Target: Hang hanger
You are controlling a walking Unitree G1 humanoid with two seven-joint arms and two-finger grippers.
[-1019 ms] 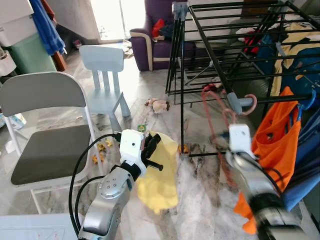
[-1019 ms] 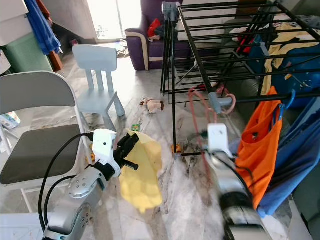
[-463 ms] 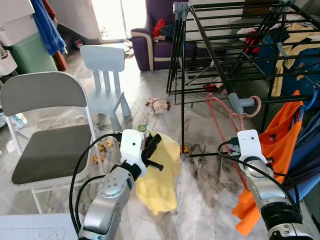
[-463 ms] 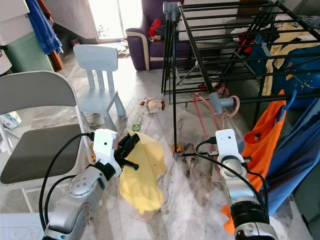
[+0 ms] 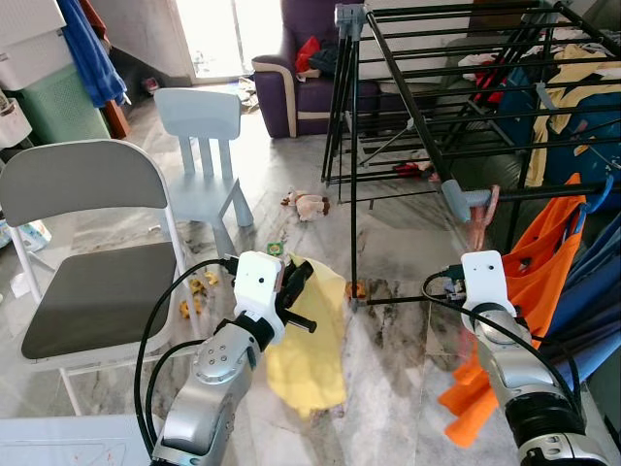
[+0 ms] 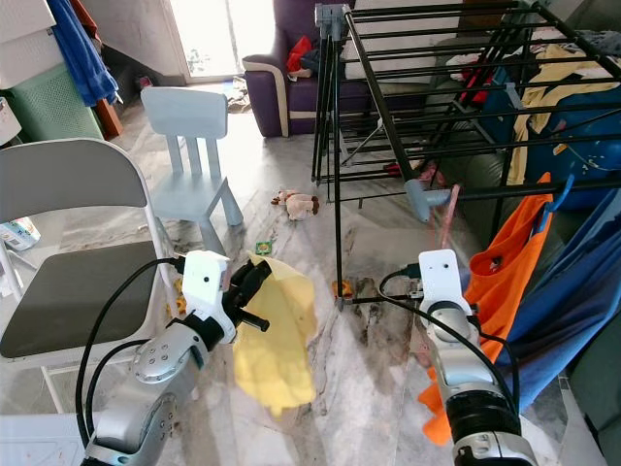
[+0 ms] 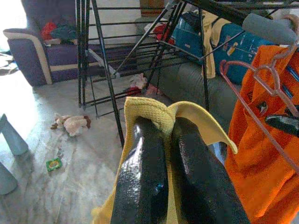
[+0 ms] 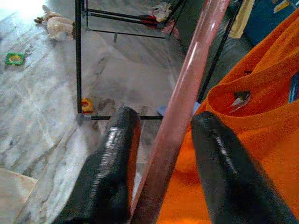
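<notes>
A pink hanger [image 5: 478, 221] hangs edge-on from the end of a rod of the black drying rack [image 5: 408, 97], just by the rod's grey cap [image 5: 456, 199]. My right gripper [image 8: 166, 116] is open, its fingers standing on either side of the hanger's bar [image 8: 187, 88], which lies against one finger [image 8: 114, 158]. Its white wrist [image 5: 482, 277] sits below the rod end, beside an orange shirt [image 5: 534, 291] on the rack. My left gripper [image 5: 303, 296] is held low in front of me, shut on a yellow cloth [image 5: 306, 359] that droops toward the floor.
A grey folding chair [image 5: 87, 282] stands close on my left, with a pale blue child's chair [image 5: 199, 146] behind it. A purple sofa [image 5: 301, 78] is at the back. A soft toy [image 5: 309, 204] and small bits lie on the marble floor. More clothes hang on the rack's right side.
My right arm has gone from a blurred swing to stillness under the rod end. The pink hanger has turned from broadside to edge-on. My left arm is unchanged.
</notes>
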